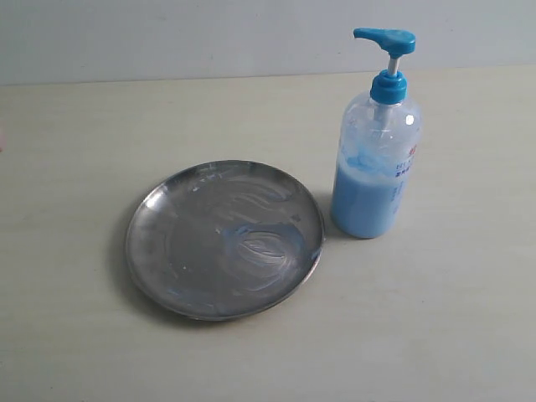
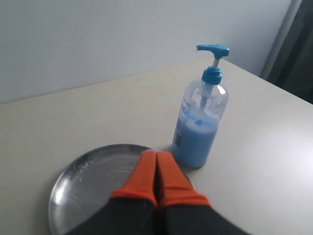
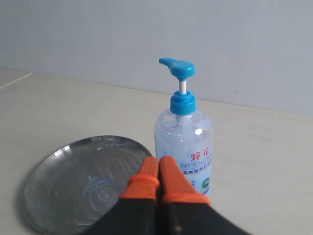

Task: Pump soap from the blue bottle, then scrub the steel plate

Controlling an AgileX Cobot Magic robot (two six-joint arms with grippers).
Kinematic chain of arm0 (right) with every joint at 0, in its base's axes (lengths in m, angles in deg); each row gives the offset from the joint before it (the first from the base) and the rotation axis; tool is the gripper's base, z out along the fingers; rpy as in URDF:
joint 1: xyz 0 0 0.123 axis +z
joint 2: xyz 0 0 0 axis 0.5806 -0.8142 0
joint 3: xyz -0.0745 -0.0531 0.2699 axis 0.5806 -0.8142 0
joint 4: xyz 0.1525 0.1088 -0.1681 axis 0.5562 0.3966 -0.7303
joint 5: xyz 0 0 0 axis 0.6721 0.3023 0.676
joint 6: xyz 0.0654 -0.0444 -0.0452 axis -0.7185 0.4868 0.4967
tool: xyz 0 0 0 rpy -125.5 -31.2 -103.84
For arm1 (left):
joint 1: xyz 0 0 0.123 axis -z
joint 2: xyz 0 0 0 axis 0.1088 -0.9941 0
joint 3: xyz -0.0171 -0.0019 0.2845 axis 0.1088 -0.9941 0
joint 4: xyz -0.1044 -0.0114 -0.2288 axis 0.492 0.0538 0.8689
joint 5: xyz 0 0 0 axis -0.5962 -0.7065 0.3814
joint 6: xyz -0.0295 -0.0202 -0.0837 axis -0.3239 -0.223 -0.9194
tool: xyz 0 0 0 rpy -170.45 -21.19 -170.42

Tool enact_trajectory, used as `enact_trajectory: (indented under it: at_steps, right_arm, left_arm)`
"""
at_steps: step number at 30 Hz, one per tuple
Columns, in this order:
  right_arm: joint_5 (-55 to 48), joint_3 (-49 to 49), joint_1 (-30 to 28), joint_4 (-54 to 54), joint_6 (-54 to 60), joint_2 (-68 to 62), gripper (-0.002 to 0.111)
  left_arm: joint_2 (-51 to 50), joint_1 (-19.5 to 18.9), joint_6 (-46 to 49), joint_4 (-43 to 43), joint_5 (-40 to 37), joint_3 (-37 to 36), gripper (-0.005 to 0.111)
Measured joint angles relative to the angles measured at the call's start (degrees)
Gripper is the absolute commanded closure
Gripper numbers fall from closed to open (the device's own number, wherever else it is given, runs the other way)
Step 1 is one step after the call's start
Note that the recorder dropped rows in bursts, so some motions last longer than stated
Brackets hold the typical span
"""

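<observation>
The steel plate (image 1: pixel 167 219) lies flat on the surface (image 1: pixel 75 352), just left of the blue bottle (image 1: pixel 376 163). The bottle stands upright, its long axis vertical and its spout pointing left, with soap (image 1: pixel 366 201) filling its lower half. The left gripper (image 2: pixel 156 155) and right gripper (image 3: pixel 159 160) both have their jaws pressed together, holding nothing.

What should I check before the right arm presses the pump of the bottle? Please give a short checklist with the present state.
1. Bottle upright beside the plate: ok.
2. Pump head raised, not pressed: ok.
3. Soap in the bottle, about half full: ok.
4. Spout above the plate: no.
5. Right gripper faces the bottle, fingers shut, probably fit for pressing: ok.
6. Left gripper fingers shut, holding nothing: ok.
</observation>
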Motion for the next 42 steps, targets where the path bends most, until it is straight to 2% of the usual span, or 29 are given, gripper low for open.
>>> enact_trajectory:
  at_steps: [4, 37, 42]
  right_arm:
    - [0.24, 0.00, 0.00, 0.00, 0.21, 0.00, 0.108]
    - [0.24, 0.00, 0.00, 0.09, 0.32, 0.00, 0.108]
    - [0.24, 0.00, 0.00, 0.09, 0.32, 0.00, 0.108]
  left_arm:
    - [2.15, 0.00, 0.26, -0.07, 2.07, -1.82, 0.107]
    - [2.93, 0.00, 0.48, -0.07, 2.05, -2.10, 0.107]
    - [5.97, -0.75, -2.18, -3.40, 3.10, -3.32, 0.107]
